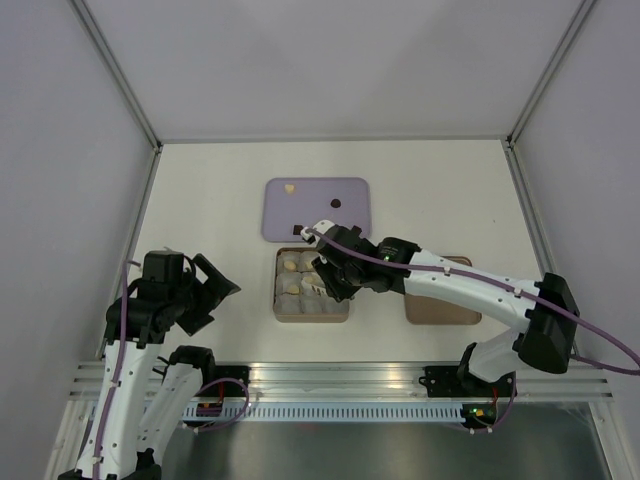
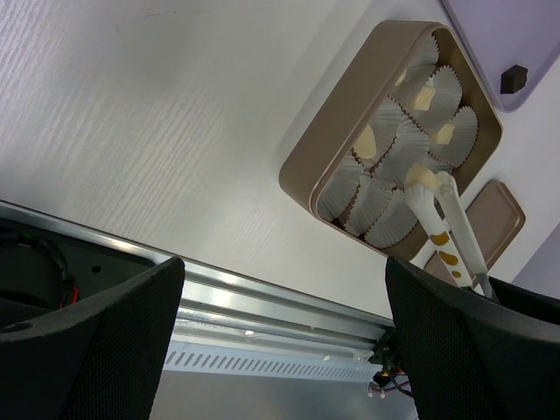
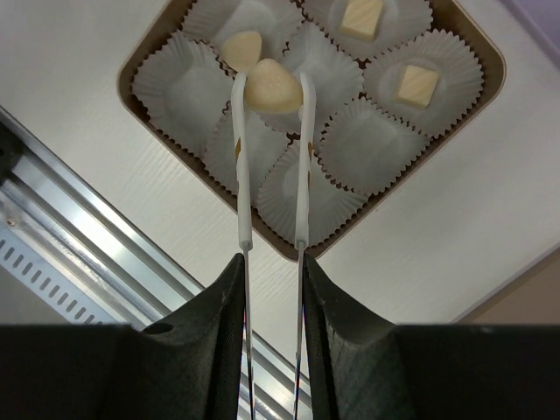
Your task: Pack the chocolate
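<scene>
You are in the placing step; your right pincer point(image 3: 271, 271) is clamped narrow on the tongs point(image 3: 300, 175), and the tongs pinch one cream chocolate piece point(image 3: 272, 86) at their tips, over the box point(image 2: 337, 140) near its middle. Whether the piece touches the paper beneath, you cannot tell from these views.

Four cream pieces already sit in paper cups point(image 3: 367, 144): one just beside the tong tips point(image 3: 241, 48) and three further along point(image 3: 361, 15) point(image 3: 416, 83). Several cups are bare; the job looks well short of done.

On the lavender tray point(image 1: 350, 225) beyond the box, a cream heart point(image 1: 289, 187) and dark pieces point(image 1: 336, 202) wait.

Next, I judge, you need to centre the tips over an empty cup, lower gently, then ease the squeeze so the blades spring apart; drag sideways and you may crumple a cup.

The tongs' long axis runs straight out from the pincer, tips pointing away from the arms' bases; the held piece lies crosswise, its broader span bridging the two blades; which way its point faces, I cannot tell.

Your left pincer point(image 2: 284, 280) is spread wide and holds nothing, above the desk point(image 1: 200, 200) to the box's left.
</scene>
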Tool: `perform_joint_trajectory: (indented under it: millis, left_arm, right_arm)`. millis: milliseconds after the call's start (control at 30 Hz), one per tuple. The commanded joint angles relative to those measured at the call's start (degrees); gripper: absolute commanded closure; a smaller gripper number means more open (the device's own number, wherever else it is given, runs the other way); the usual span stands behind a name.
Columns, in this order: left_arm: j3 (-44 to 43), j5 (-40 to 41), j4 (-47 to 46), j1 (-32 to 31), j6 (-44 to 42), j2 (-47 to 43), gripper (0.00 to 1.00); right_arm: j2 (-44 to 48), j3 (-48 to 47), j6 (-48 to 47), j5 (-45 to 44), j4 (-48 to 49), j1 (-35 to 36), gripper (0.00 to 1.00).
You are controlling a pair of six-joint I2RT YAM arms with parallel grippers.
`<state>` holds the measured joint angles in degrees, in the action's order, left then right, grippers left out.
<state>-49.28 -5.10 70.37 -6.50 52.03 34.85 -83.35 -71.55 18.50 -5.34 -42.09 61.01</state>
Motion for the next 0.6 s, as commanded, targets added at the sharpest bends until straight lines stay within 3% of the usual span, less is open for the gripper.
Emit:
perform_joint_trajectory:
  millis: [0,567]
  left_arm:
    - [0.23,-1.84,-0.85,-0.09,1.06,-0.13,0.0]
    - [0.23,-1.75,-0.85,-0.09,3.51,-1.98,0.0]
  right_arm:
    - [-2.33,-0.61,1.19,-2.57,0.77,0.16,0.82]
    - [-6.38,-0.25,0.22,-1.95,1.74,0.07,0.83]
